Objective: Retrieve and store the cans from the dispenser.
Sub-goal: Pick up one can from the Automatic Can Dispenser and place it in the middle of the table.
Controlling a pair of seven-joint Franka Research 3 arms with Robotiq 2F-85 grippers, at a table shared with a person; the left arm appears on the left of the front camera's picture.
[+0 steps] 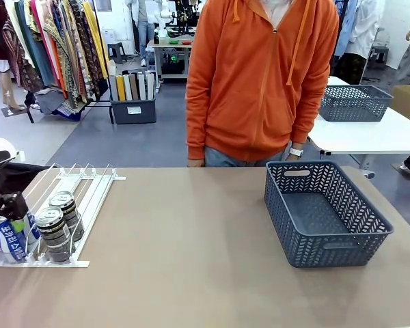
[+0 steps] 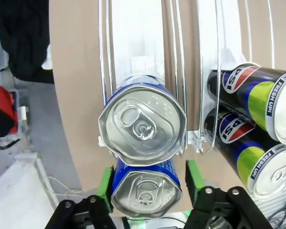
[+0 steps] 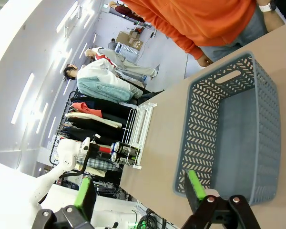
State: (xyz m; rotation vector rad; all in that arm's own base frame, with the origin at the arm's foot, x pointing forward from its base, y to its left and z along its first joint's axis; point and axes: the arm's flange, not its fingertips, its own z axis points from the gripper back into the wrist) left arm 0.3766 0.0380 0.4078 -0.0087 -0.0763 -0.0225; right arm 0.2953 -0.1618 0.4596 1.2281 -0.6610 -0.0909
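Observation:
The dispenser [image 1: 51, 205] is a white wire rack at the table's left. In its leftmost lane a blue-and-white can [image 1: 7, 236] lies at the stops, and my left gripper [image 1: 14, 203] is around it. Two dark cans [image 1: 55, 231] rest in the lane beside it. In the left wrist view the near blue can [image 2: 145, 191] lies between the green pads [image 2: 105, 183], the jaws narrowed around it with a thin gap on one side. A second blue can [image 2: 143, 125] sits right behind it, and dark cans [image 2: 255, 124] lie alongside. My right gripper [image 3: 140, 191] is open and holds nothing.
A dark grey lattice basket [image 1: 379, 232] stands on the right half of the table; in the right wrist view its wall [image 3: 200, 119] is just beyond the fingers. A person in an orange hoodie [image 1: 260, 75] stands at the far edge.

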